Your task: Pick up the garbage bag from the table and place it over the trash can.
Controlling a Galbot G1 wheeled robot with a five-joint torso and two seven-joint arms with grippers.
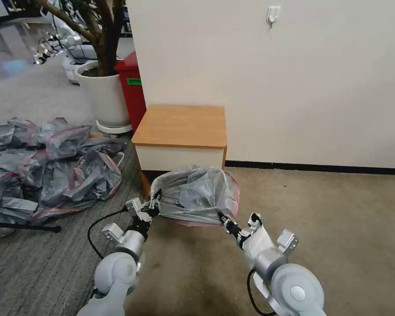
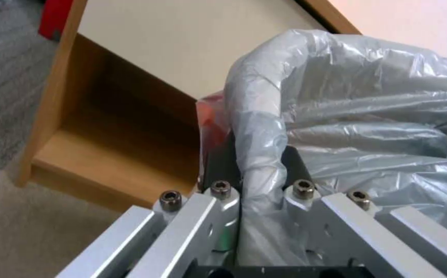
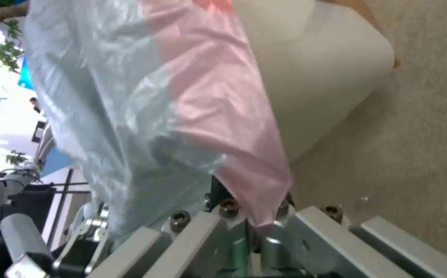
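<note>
The garbage bag (image 1: 196, 195) is hanging stretched sideways between the left pincer (image 1: 156, 202) and right pincer (image 1: 222, 218), each clamping its rim, mouth facing up, before the tabletop (image 1: 180, 125). The right wrist view is showing the trash can (image 3: 316, 77) beneath the bag's pink rim.

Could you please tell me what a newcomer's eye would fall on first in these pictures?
First, the thin translucent grey plastic garbage bag with a pink-red rim, stretched open between the left gripper and right gripper, both shut on its edge, in front of the small wooden bedside table. Next, the big heap of similar grey-pink bags on the floor to the robot's left.
</note>
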